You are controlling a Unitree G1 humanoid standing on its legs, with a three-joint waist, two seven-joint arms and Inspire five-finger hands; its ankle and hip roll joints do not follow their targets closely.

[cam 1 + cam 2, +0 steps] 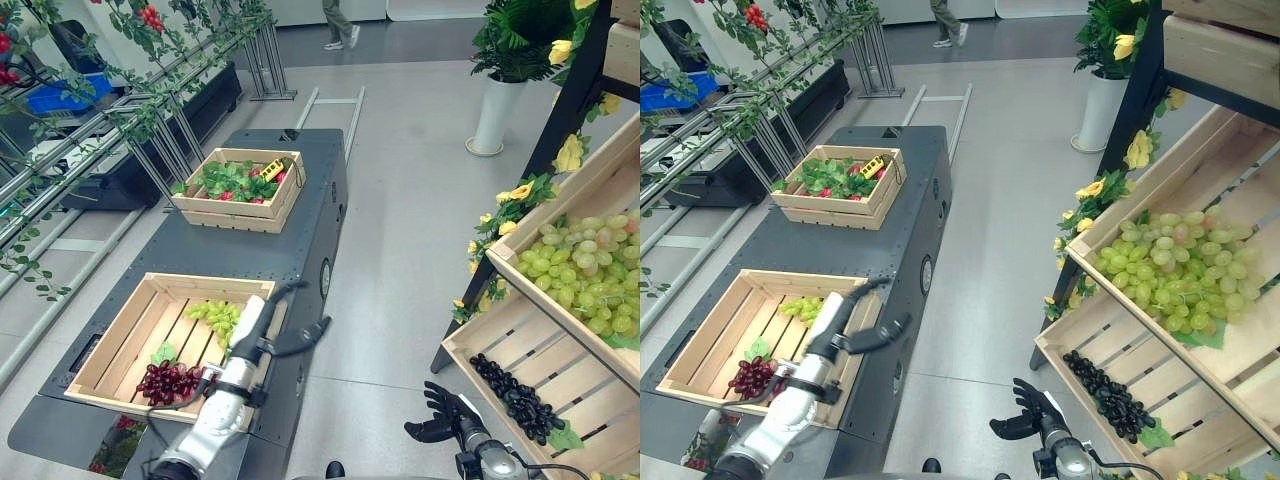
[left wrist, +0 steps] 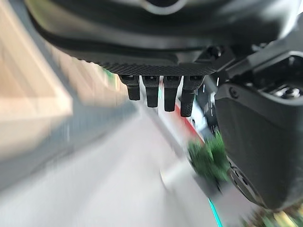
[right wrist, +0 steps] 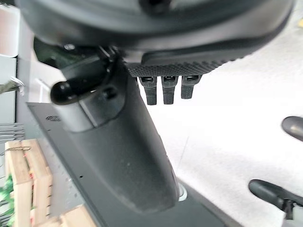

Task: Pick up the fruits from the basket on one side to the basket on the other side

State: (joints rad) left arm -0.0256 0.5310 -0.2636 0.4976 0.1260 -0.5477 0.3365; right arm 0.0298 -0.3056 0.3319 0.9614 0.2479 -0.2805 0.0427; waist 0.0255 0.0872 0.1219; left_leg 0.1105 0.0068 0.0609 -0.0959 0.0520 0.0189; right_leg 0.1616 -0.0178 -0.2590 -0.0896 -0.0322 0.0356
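the fruits split across two sides: black grapes (image 1: pixel 518 402) in the lower wooden crate (image 1: pixel 575 372) of the shelf on your right, pale green grapes (image 1: pixel 590 270) in the sloped crate above it, and on your left a flat wooden crate (image 1: pixel 110 345) on the dark platform (image 1: pixel 255 240) already holding a dark red grape bunch (image 1: pixel 167 381) at its near edge and a small green bunch (image 1: pixel 218 316) toward its far side. your right hand (image 1: pixel 445 414) hangs low over the floor just beside the near end of the black grapes, which lie up and to its right; that bunch runs as a long strip from the crate's back toward its near front corner, so i'd judge you approach along that line. the right hand's fingers look spread and relaxed, clasping nothing. your left hand (image 1: pixel 285 325) hovers above the right rim of the flat crate, fingers straight, thumb out, empty, well apart from the shelf. the right hand is plainly nearer the shelf fruit. the black grapes look glossy and loosely clustered, likely to sag if pinched at one end
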